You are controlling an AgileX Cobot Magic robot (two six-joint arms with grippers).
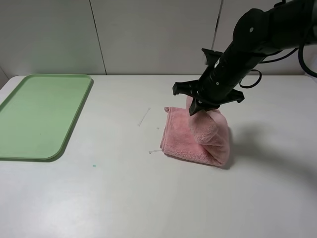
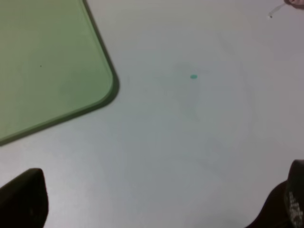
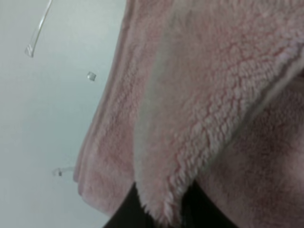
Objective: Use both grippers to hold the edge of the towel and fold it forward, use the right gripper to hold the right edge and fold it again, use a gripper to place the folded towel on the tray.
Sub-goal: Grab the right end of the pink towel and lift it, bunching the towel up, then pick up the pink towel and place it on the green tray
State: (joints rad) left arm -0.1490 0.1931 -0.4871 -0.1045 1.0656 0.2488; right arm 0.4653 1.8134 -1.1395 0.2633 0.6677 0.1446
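Right gripper (image 1: 196, 106) pinches pink towel (image 1: 185, 136) by its right edge, lifted so it can swing over the half lying below; green tray (image 1: 34, 119) well off. Left gripper (image 2: 154, 202) spread, empty.

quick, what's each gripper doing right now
Left gripper: open, holding nothing.
Right gripper: closed on the pink towel, with its right edge held up off the table.
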